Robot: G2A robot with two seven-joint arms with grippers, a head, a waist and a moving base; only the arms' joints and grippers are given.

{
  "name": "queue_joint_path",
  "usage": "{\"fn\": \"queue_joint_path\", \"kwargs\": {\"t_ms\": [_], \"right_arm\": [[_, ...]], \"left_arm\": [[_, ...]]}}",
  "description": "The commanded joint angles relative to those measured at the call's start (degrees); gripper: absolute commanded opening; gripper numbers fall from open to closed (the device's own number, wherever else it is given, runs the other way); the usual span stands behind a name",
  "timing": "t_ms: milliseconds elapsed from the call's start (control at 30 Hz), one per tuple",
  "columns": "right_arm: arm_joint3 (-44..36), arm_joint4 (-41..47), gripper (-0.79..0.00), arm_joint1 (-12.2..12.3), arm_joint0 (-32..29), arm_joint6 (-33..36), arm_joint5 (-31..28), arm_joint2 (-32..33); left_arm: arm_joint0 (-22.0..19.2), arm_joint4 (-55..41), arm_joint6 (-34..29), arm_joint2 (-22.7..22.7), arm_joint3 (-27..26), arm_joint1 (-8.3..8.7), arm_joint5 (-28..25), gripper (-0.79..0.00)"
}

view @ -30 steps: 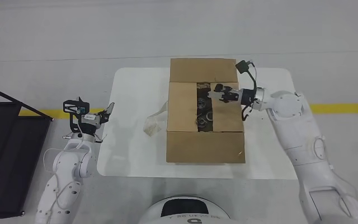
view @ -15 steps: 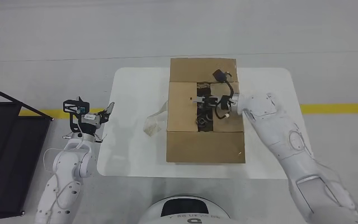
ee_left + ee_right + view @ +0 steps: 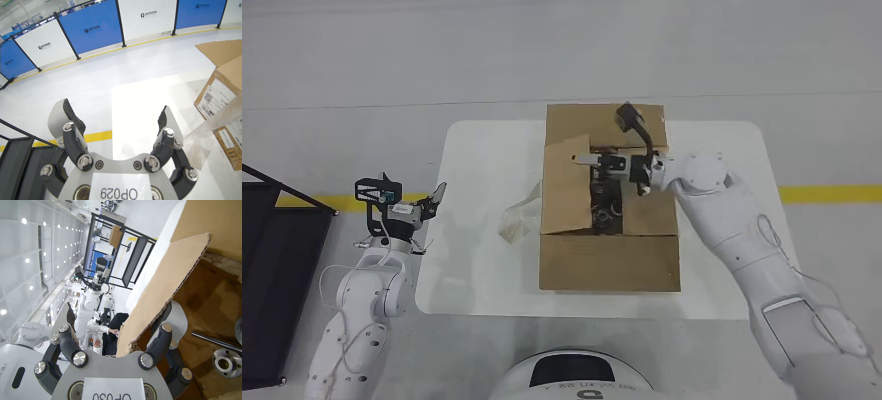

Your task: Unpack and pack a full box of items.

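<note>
Box flap (image 3: 166, 279) between spread right fingers (image 3: 179, 315)

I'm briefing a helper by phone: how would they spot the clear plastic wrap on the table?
Find the white table with the big cardboard box on it. On the tabletop beside the box, on the side toward the left claw, lies the plastic wrap. It is crumpled and see-through, unlike the brown box and the metal parts inside it.
</note>
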Motion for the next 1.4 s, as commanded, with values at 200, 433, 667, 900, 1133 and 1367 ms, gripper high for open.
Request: {"fn": "queue_joint_path", "kwargs": {"t_ms": [200,433,667,900,1133,1367], "right_arm": [[-7.09,-5.2,-0.022,-1.5,1.23,-3.95,2.86,-5.19],[-8.76,-14.3,0.0,-4.41,4.41,-10.97,10.0,-13.89],[1.15,-15.68,0.0,-8.71,9.38,-14.5,13.67,-21.1],[7.47,-15.82,0.0,-11.82,11.48,-15.75,11.69,-24.42],[2.43,-13.01,0.0,-9.42,10.07,-12.59,3.21,-17.06],[-15.88,-13.17,0.0,-1.83,-3.2,-6.17,-0.85,2.44]], "left_arm": [[0.0,0.0,0.0,0.0,0.0,0.0,0.0,0.0],[0.0,0.0,0.0,0.0,0.0,0.0,0.0,0.0],[0.0,0.0,0.0,0.0,0.0,0.0,0.0,0.0],[0.0,0.0,0.0,0.0,0.0,0.0,0.0,0.0],[0.0,0.0,0.0,0.0,0.0,0.0,0.0,0.0],[0.0,0.0,0.0,0.0,0.0,0.0,0.0,0.0]]}}
